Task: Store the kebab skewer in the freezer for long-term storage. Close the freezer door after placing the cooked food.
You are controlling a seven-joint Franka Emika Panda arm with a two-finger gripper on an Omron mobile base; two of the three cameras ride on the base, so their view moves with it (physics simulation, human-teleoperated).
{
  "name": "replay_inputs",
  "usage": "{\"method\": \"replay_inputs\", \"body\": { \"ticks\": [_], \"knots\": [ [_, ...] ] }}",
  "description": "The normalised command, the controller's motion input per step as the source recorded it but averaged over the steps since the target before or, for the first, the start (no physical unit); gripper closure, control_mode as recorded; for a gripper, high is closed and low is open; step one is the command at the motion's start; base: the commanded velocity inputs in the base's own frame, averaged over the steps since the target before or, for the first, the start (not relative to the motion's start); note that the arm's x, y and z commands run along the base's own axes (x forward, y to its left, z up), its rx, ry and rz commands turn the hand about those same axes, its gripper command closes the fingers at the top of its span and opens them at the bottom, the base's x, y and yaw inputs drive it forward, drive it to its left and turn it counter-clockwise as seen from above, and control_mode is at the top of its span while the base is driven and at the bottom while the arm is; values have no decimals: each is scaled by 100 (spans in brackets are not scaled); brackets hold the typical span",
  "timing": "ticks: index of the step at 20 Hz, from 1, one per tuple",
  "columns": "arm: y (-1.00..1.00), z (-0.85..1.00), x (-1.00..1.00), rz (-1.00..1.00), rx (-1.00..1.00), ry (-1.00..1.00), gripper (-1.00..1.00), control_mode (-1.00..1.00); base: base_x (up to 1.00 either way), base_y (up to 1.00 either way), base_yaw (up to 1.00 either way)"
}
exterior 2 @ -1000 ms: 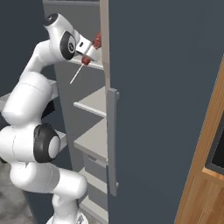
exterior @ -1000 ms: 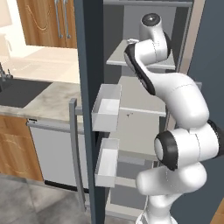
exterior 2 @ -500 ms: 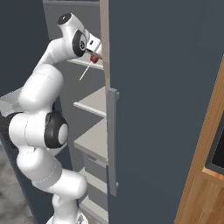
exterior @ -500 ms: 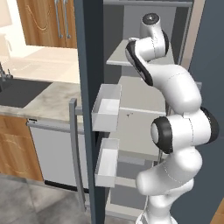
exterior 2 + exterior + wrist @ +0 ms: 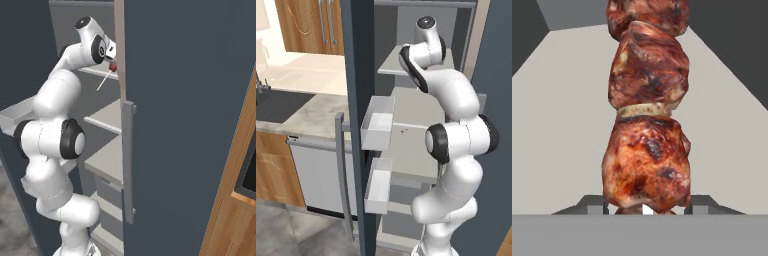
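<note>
My gripper (image 5: 112,56) is shut on the kebab skewer (image 5: 113,66), held inside the freezer (image 5: 406,100) just above its upper shelf (image 5: 98,73). The pale stick slants down and to the left from the meat. Reddish-brown meat chunks (image 5: 647,165) stand right in front of the hand camera, rising from between the two dark fingertips (image 5: 594,204), over the grey shelf floor (image 5: 557,125). The freezer door (image 5: 358,75) stands wide open on the left, its white bins (image 5: 378,122) facing inward. In the left base view my own arm hides the hand.
The matching slate door (image 5: 185,125) on the right is shut, its bar handle (image 5: 128,160) close beside my arm. Lower grey shelves (image 5: 107,117) sit under the hand. A stone counter (image 5: 301,112) with a sink and a silver dishwasher front (image 5: 313,175) lie left of the open door.
The arm has stretched deeper into the freezer, carrying the skewer in over the upper shelf toward the right-hand door's edge. The door has not moved.
</note>
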Motion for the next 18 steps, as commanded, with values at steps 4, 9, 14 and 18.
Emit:
{"method": "replay_inputs", "body": {
  "ticks": [4, 9, 14, 18],
  "knots": [
    [-13, -4, 44, 0, 0, 6, 100, -100, 0, 0, 0],
    [-10, 0, 40, 0, 0, 1, 100, -100, 0, 0, 0],
    [-22, -7, 44, 0, 0, 3, 100, -100, 0, 0, 0],
    [-28, -16, 32, 0, 0, 0, 100, -100, 0, 0, 0]
  ]
}}
